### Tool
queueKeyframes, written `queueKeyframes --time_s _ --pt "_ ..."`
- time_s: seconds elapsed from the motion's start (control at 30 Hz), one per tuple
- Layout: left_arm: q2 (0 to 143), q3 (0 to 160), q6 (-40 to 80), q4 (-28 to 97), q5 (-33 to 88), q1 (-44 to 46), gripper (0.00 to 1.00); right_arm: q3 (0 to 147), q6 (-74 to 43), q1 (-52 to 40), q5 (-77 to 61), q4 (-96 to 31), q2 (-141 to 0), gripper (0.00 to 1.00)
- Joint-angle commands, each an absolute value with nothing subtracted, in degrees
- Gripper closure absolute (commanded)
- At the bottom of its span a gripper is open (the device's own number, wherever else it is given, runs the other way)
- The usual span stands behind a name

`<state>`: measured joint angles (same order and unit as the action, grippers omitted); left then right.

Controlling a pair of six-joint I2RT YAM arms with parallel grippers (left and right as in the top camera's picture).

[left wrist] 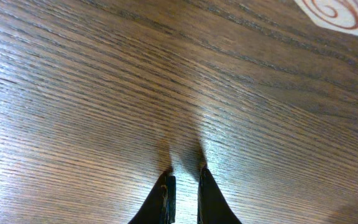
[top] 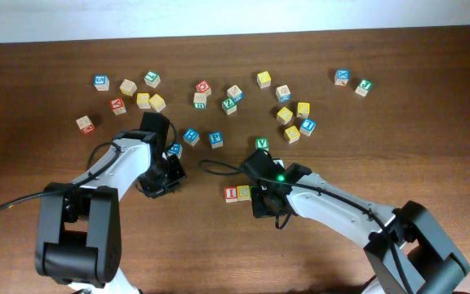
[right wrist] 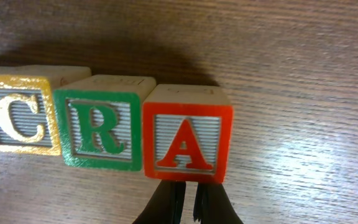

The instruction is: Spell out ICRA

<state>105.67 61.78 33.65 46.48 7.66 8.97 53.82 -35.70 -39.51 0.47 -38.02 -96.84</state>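
The row's all there on the desk (right wrist: 303, 74): I cube (top: 231, 193), then C cube (right wrist: 18, 115), R cube (right wrist: 98, 130) and A cube (right wrist: 185, 140), side by side and touching, just left of the right arm's wrist. The right gripper (right wrist: 186, 202) sits right in front of the A, fingers pretty much together, holding nothing. The left gripper (left wrist: 184, 186) is also pinched nearly together over bare wood.

C cube (right wrist: 18, 115), R cube (right wrist: 98, 127), A cube (right wrist: 185, 140): 1 touching row.
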Motion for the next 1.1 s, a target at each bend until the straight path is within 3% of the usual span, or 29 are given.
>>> queueKeyframes --time_s 0.0,0.77,1.07 --pt "107.9 60.8 33.2 45.9 6.4 8.8 0.93 53.1 -34.7 -39.4 -0.9 -37.0 -97.2 0.96" --pt "107.9 60.8 33.2 46.0 6.4 8.8 0.93 52.6 -33.4 -39.4 -0.9 -35.1 -97.2 0.96" --pt "107.9 60.8 33.2 46.0 6.4 8.8 0.92 50.2 -35.0 -39.4 -6.9 -32.1 -97.2 0.96"
